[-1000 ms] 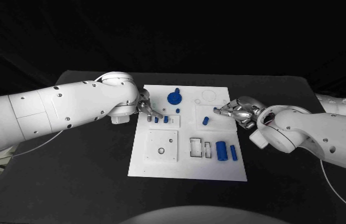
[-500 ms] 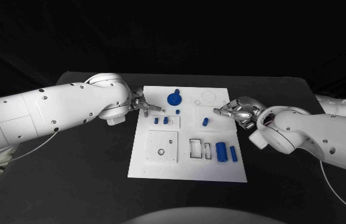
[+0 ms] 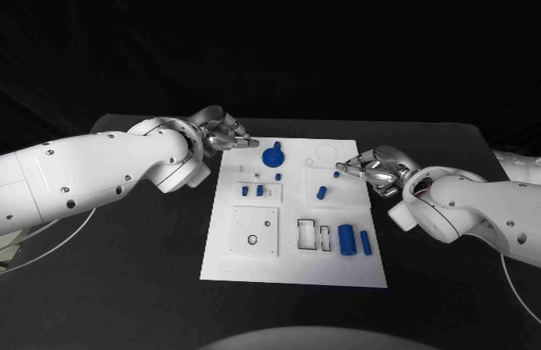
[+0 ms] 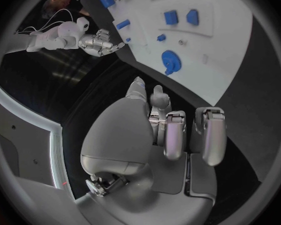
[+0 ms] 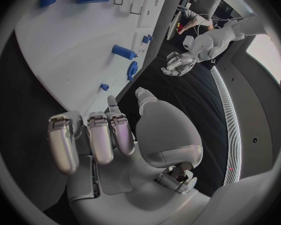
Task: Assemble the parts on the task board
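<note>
The white task board [image 3: 257, 260] lies mid-table. On it are a round blue knob [image 3: 273, 155], two small blue pegs [image 3: 252, 188], a short blue piece [image 3: 321, 190], and a thick and a slim blue cylinder [image 3: 352, 238] near the front right. My left hand [image 3: 227, 137] hovers off the board's far left corner with its fingers curled in, holding nothing. My right hand [image 3: 367, 167] sits at the board's right edge, also curled and empty. The left wrist view shows the left hand [image 4: 162, 135], the knob [image 4: 170, 62] and the pegs [image 4: 180, 17]. The right wrist view shows the right hand [image 5: 115, 135] beside the board [image 5: 59, 60].
The black table [image 3: 124, 248] surrounds the board, with free room in front and on both sides. Rectangular recesses [image 3: 313, 233] and a square plate [image 3: 254, 228] mark the board's near half. A ring outline [image 3: 329, 150] lies at its far right.
My left hand has lifted off the two small pegs and drawn back to the board's far left corner. The right hand has barely moved.
</note>
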